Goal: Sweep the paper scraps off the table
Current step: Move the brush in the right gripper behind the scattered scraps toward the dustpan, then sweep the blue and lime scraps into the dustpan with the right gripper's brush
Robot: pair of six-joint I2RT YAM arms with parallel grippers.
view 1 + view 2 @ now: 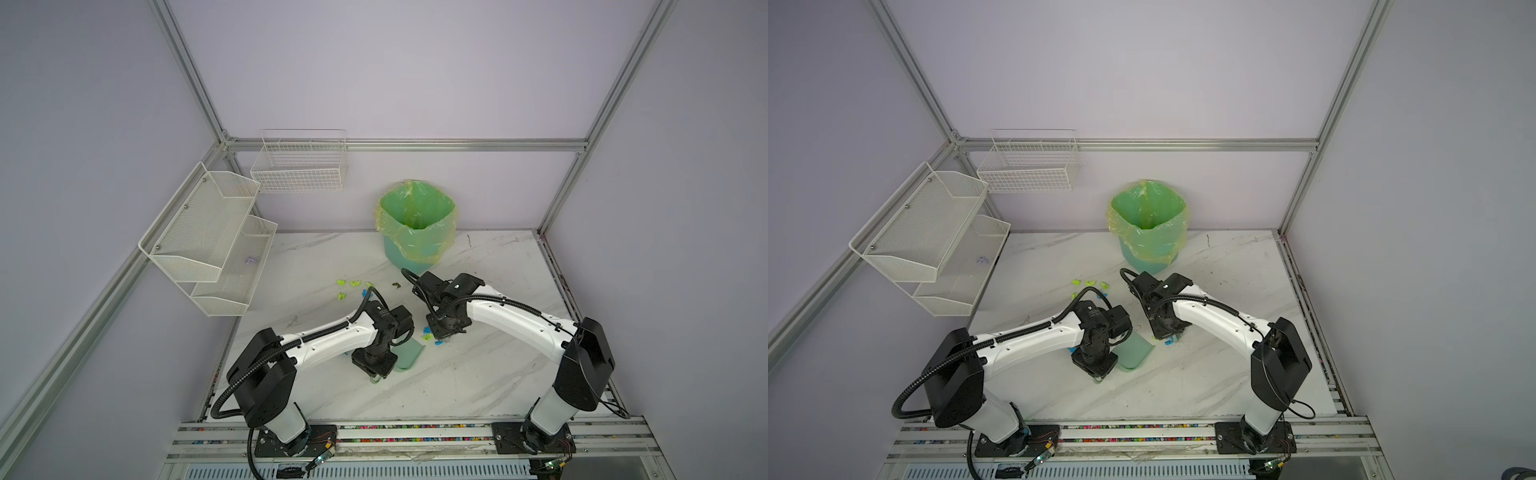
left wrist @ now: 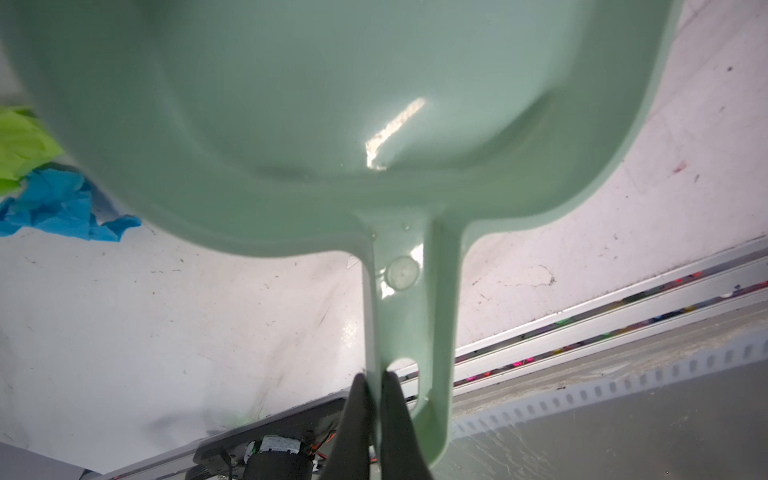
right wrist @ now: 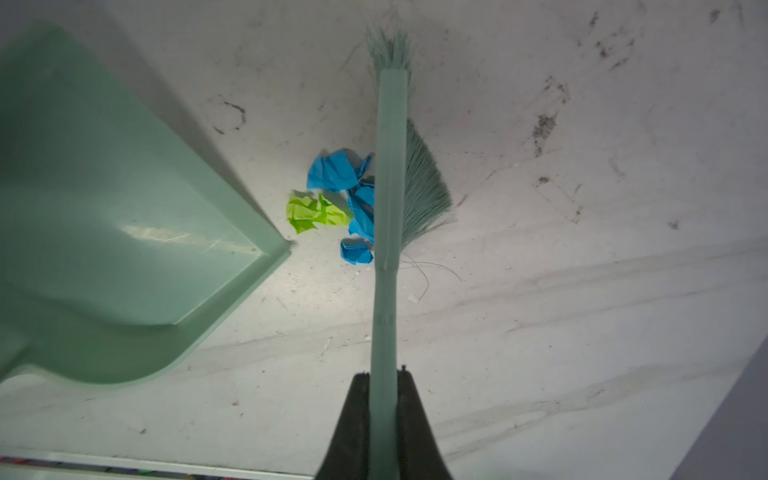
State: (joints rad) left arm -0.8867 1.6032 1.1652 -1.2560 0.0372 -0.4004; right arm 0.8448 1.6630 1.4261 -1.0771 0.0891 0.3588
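We saw the main cluster of paper scraps (image 3: 332, 199) near the middle of the table (image 1: 478, 374): crumpled, wrinkly wads, three or four bright blue and one neon yellow-green. The cluster's long axis ran alongside the brush (image 3: 390, 166), with the blue wads touching its spine and the yellow-green one on the side facing the dustpan (image 3: 104, 187). The scraps lay between brush and pan lip, just clear of the lip.

A looser row of yellow-green bits (image 1: 347, 284) lay farther back, roughly parallel to the far edge, near the bag-lined bin (image 1: 415, 224).

The dustpan was smooth, glossy pale green plastic with rounded walls. Its flat open lip pointed toward the far right corner and its handle toward the front edge. The brush matched it in colour, with a slim straight handle and fine bristles fanning to one side.

The left gripper (image 2: 374, 376) pinched the pan's handle beside its hanging hole. The right gripper (image 3: 384, 374) clamped the brush handle.

In both top views the wrists hid both grips and most of the brush. In the left wrist view the pan covered part of more scraps.
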